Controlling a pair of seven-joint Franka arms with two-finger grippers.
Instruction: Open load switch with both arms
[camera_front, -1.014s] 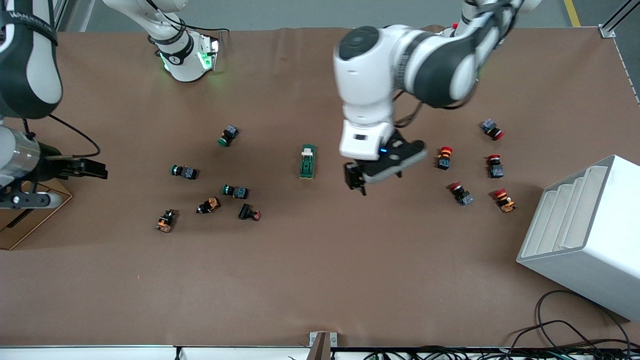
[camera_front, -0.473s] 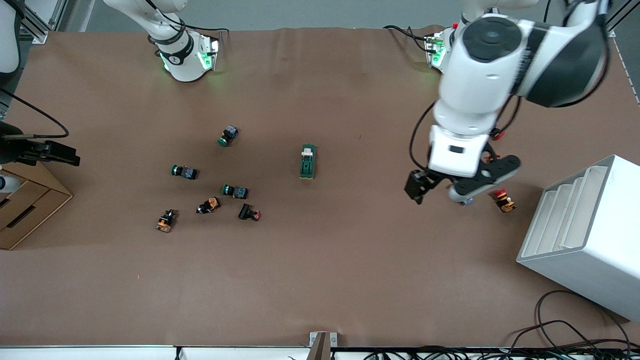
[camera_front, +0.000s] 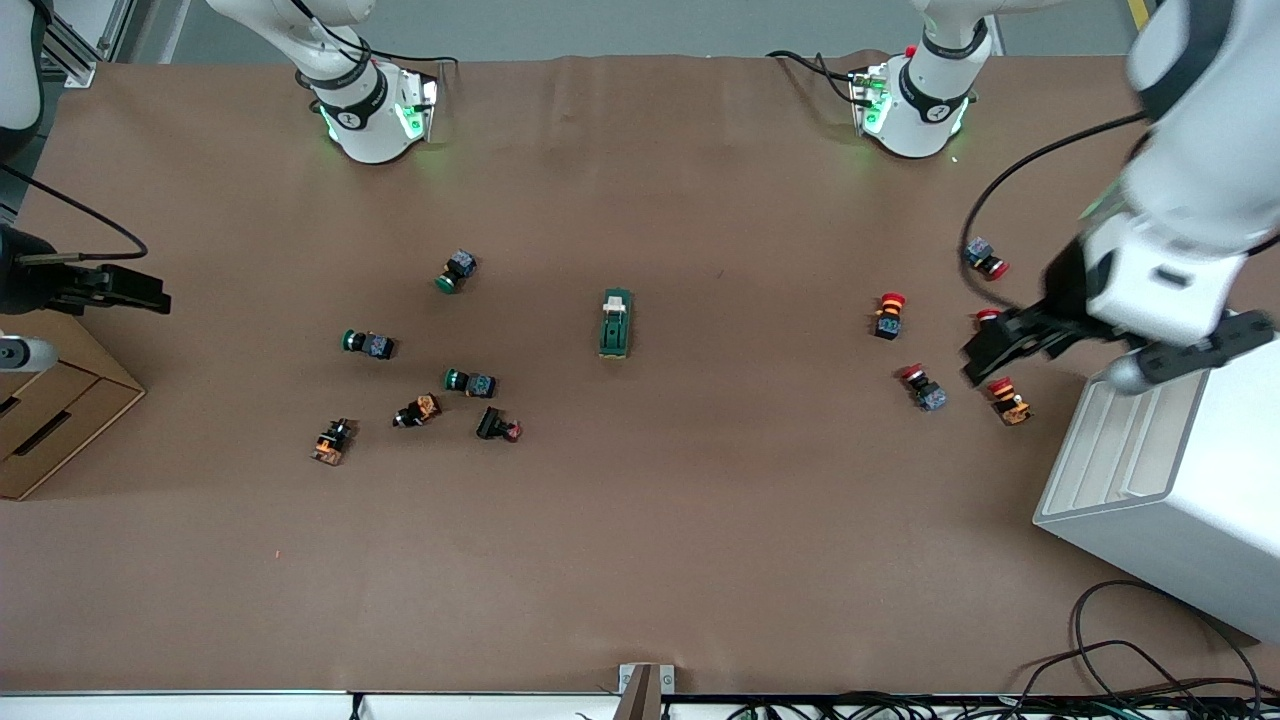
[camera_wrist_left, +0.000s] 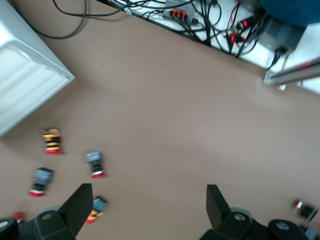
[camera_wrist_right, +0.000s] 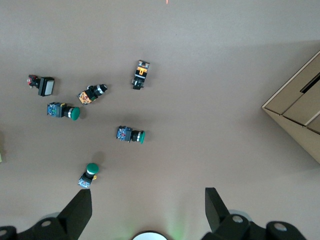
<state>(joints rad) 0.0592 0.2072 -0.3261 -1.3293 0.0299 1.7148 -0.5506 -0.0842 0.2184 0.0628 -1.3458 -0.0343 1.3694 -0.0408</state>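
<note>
- Switch (camera_front: 615, 323) lay alone in the middle of the brown table (camera_front: 640, 560) in the front view, its white tab pointing toward the arm bases. No gripper touched it and both arms were drawing away, so I judge the opening was already finished.
- Left gripper (camera_front: 985, 352) hung over the red buttons (camera_front: 888, 313) at the left arm's end, just beside the white rack (camera_front: 1165, 480), well apart from the switch. Its fingers looked released and held nothing.
- Right gripper (camera_front: 145, 291) was at the right arm's end, over the table edge above a cardboard box (camera_front: 50, 400). This view did not let me tell its fingers' state.
- Green buttons (camera_front: 455, 272) and some orange ones lay scattered between the switch and the right arm's end. Probably the parts were sorted by colour, one group at each end.
- Left wrist view: the fingers (camera_wrist_left: 80, 205) stood wide apart with only bare table between them. Red buttons (camera_wrist_left: 95, 164), the rack corner (camera_wrist_left: 30, 85) and cables (camera_wrist_left: 200, 20) at the table edge were visible.
- Right wrist view: the fingers (camera_wrist_right: 79, 210) were also spread and empty. Below them lay green buttons (camera_wrist_right: 131, 135) and the box corner (camera_wrist_right: 297, 115).
- The surface was flat brown paper with light creases. Around it I saw a grey floor and a metal frame.
</note>
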